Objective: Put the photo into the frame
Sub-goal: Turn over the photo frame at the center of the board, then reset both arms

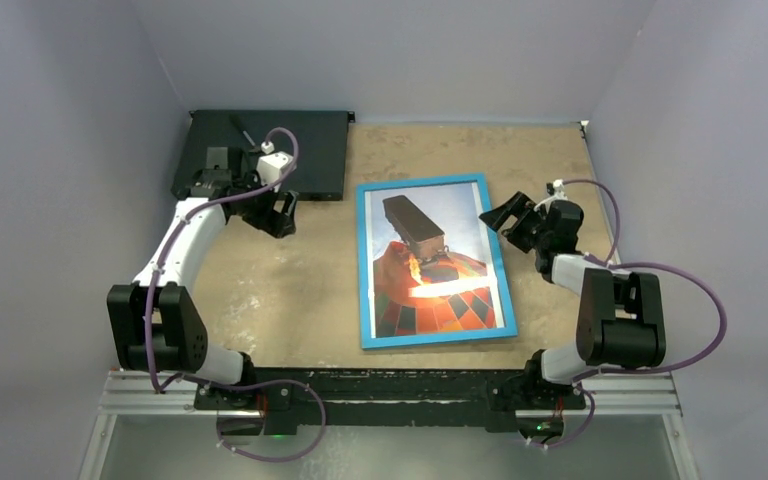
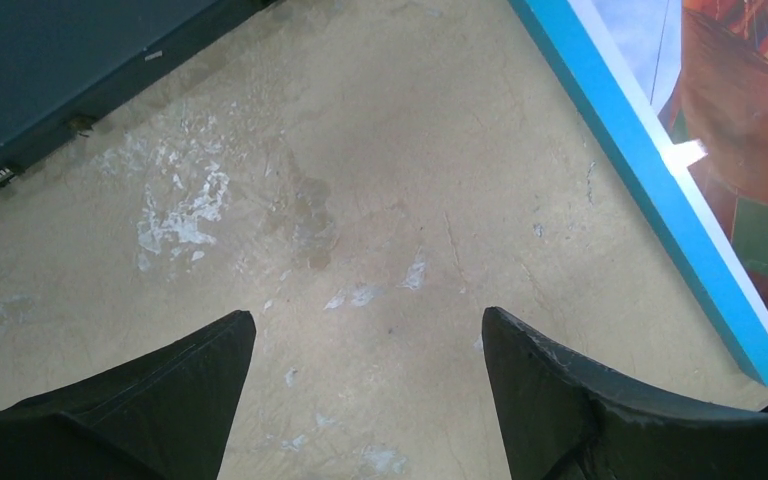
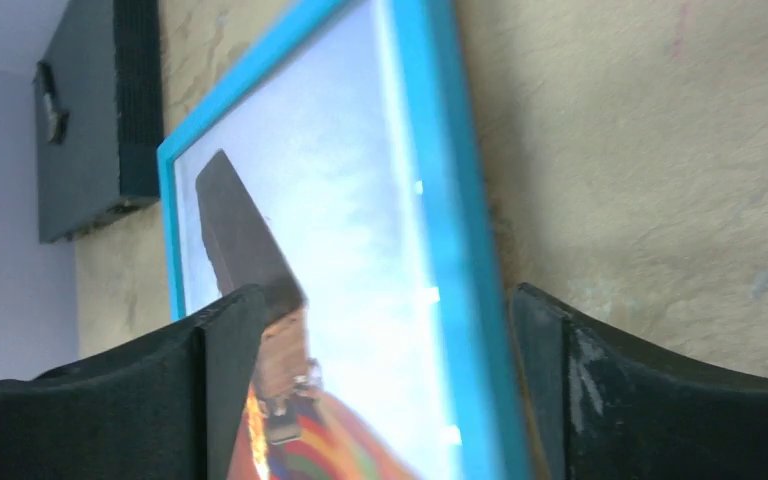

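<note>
The light-blue frame (image 1: 363, 270) lies flat on the table's middle with the balloon photo (image 1: 430, 270) showing inside its border, face up. My right gripper (image 1: 505, 218) hovers at the frame's upper right edge. In the right wrist view, the right gripper (image 3: 385, 292) is open, its fingers astride the blue frame (image 3: 440, 200) edge, one over the photo (image 3: 340, 230) and one over bare table. My left gripper (image 1: 278, 212) is open over bare table left of the frame. The left wrist view shows this gripper (image 2: 367, 315) holding nothing, with the frame (image 2: 640, 170) and photo (image 2: 750, 130) to its right.
A flat black box (image 1: 260, 140) lies at the back left, just behind the left gripper, and shows as the black box (image 2: 60, 70) in the left wrist view. Grey walls close the table on three sides. The tan table (image 1: 290, 290) is stained.
</note>
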Available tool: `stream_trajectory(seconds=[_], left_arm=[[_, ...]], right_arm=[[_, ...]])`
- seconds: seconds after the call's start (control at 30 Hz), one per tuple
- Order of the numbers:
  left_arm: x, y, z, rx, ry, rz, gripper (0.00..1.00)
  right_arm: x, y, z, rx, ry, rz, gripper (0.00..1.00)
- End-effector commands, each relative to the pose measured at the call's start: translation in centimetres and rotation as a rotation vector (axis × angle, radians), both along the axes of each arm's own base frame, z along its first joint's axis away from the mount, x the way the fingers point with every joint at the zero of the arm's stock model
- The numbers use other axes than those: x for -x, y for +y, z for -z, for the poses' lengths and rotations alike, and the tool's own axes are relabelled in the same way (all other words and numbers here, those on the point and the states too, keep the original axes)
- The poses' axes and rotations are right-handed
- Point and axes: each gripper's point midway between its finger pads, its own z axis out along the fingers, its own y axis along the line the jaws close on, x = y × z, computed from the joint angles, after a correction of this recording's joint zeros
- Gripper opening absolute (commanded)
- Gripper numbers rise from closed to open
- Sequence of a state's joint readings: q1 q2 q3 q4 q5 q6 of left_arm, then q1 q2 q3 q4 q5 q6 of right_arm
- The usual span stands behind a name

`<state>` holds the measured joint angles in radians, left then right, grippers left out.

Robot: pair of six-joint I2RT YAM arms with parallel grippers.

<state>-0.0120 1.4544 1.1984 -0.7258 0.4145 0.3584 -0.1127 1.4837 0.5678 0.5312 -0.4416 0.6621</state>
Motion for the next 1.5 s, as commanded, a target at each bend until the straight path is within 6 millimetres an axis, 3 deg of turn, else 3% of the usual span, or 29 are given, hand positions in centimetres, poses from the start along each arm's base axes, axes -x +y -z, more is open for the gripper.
stream_trajectory(seconds=[0.0,0.17,0.33,0.5,0.57,0.7,0.87,1.03,1.13,1.33,1.4,1.47], left_arm=[[-0.9,1.3,-0.9,-0.001,-0.083,-0.048,0.83],[-1.1,1.7,-0.3,0.008,-0.092,-0.078,0.85],[-3.1,3.4,-0.5,0.039,-0.205,-0.228,0.87],[-5.3,5.6,0.9,0.063,-0.420,-0.411,0.90],[-5.5,5.7,2.5,0.081,-0.453,-0.429,0.90],[-5.7,5.6,4.9,0.124,-0.527,-0.457,0.90],[-4.9,5.1,4.0,0.211,-0.754,-0.452,0.91],[-3.2,4.2,6.5,0.223,-0.796,-0.390,0.94],[-2.8,4.3,6.2,0.221,-0.814,-0.393,0.94],[-4.0,5.6,7.0,0.196,-0.767,-0.483,0.95],[-4.2,5.6,6.9,0.199,-0.777,-0.490,0.95],[-4.4,5.7,7.2,0.172,-0.759,-0.504,0.96]], right_arm=[[-1.7,-2.6,-1.3,0.131,-0.058,0.085,0.99],[-1.4,-5.1,-1.2,0.242,-0.005,0.184,0.99],[-1.5,-8.7,-5.1,0.363,-0.084,0.358,0.99],[-2.1,-11.6,-7.0,0.427,-0.150,0.517,0.99],[-2.5,-12.6,-7.0,0.517,-0.191,0.525,0.99],[-2.0,-13.6,-4.9,0.554,-0.132,0.563,0.99],[0.0,-13.2,-6.5,0.605,-0.381,0.560,0.99],[1.4,-12.9,-8.0,0.661,-0.560,0.564,0.99],[1.2,-12.2,-9.0,0.664,-0.639,0.544,0.99],[0.4,-7.8,-8.2,0.775,-0.748,0.435,0.99],[-1.1,-6.7,-6.4,0.798,-0.654,0.361,0.99],[-2.0,-6.1,-6.1,0.795,-0.665,0.316,0.99]])
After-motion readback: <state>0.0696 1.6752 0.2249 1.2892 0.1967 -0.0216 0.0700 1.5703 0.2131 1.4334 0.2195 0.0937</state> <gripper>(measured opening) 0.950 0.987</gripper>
